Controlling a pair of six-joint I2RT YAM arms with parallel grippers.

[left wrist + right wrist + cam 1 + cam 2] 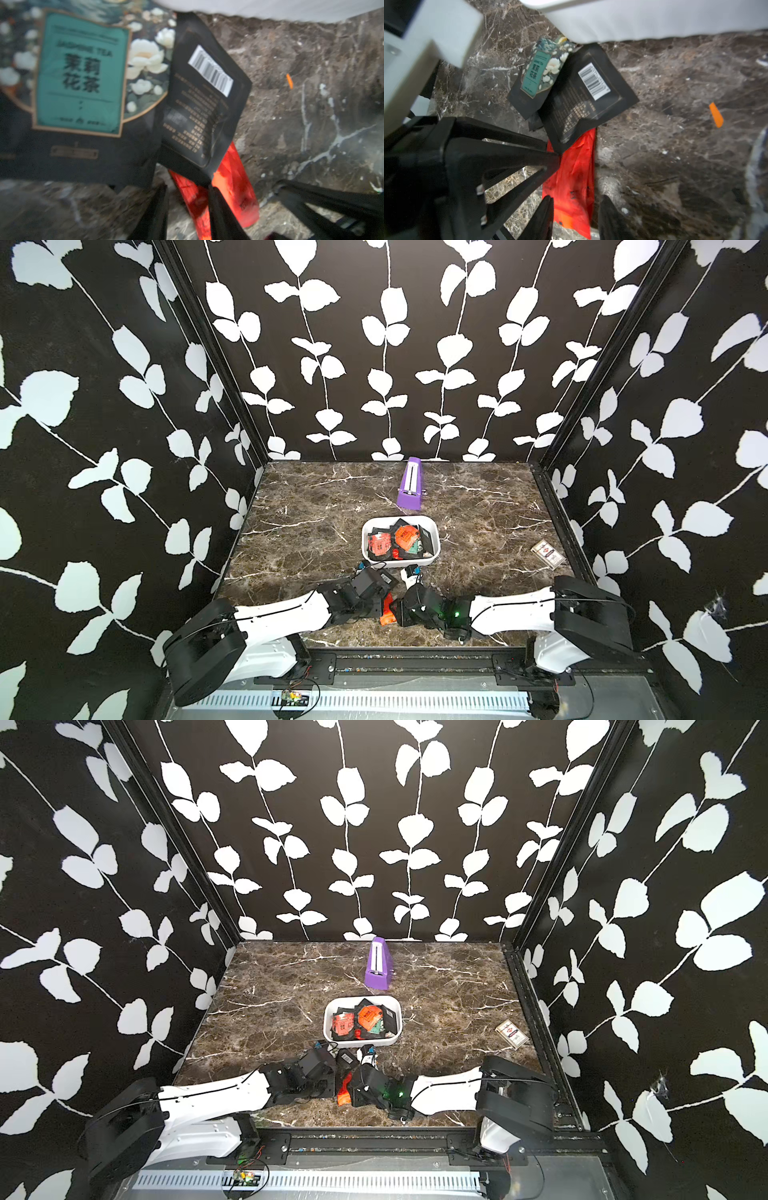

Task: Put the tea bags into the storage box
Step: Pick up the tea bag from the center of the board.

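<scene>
The left gripper (188, 193) has its fingers spread, tips down at the table (311, 531). The red sachet (232, 187) lies in the gap and runs on under 1 finger; no pinch shows. The right gripper (576, 198) also has its fingers spread, astride the end of the same red sachet that is farther from the box. That end touches 1 finger and stands clear of the other. The 2 grippers converge closely on this sachet, and in the right wrist view a left fingertip sits at its edge. Just beyond the left fingertips lies 1 black sachet (587, 97) with a white barcode label. Its near corner overlaps the red sachet and meets a left fingertip. Beside the black sachet, touching its edge, lies 1 teal-faced sachet (81, 72) printed with white flowers. On the other side of the black sachet, apart from it, 1 small orange sliver (716, 114) lies on the bare table. Directly ahead of both grippers, just past these 3 sachets, stands the box (399, 517); its white wall fills the far edge of both wrist views. In both top views the box holds several tea bags (399, 541), black and orange-red faces jumbled and overlapping. Well beyond the box stands a purple wedge (409, 485) with a white stripe. Well off to the right gripper's outer side, near the table edge, lies a card pack (547, 554).
</scene>
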